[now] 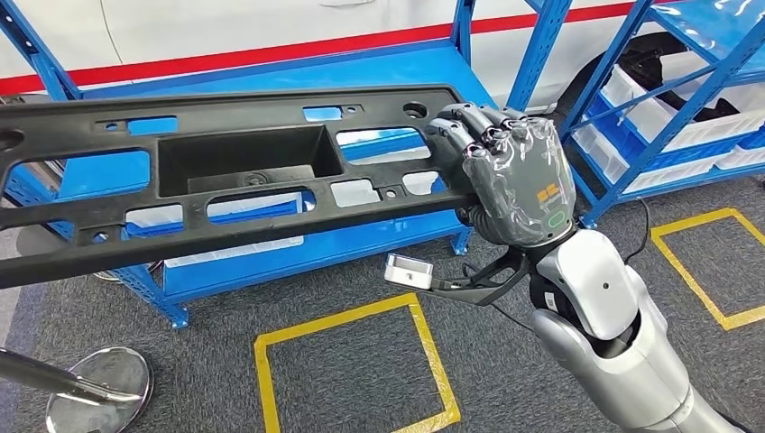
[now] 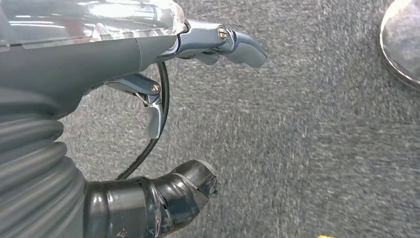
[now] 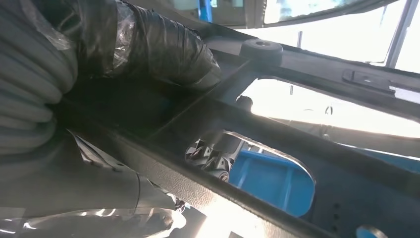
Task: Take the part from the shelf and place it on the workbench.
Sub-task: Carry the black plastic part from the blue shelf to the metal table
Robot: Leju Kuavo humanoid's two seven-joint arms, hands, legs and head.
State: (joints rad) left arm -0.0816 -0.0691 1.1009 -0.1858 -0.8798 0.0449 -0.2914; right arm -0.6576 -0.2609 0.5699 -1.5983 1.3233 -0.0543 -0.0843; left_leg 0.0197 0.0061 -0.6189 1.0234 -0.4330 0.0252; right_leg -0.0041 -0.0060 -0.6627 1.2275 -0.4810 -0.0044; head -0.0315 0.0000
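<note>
- The right hand (image 1: 510,176) grips the right end of the long black plastic panel with cut-out openings (image 1: 225,171), fingers wrapped over its edge.
- The panel hangs lifted in front of the blue metal shelf (image 1: 298,77), stretching leftward across the head view.
- The left hand (image 2: 163,74) holds nothing, its fingers apart above the grey carpet floor (image 2: 307,148).
- Yellow tape squares (image 1: 352,370) mark the floor.
</note>
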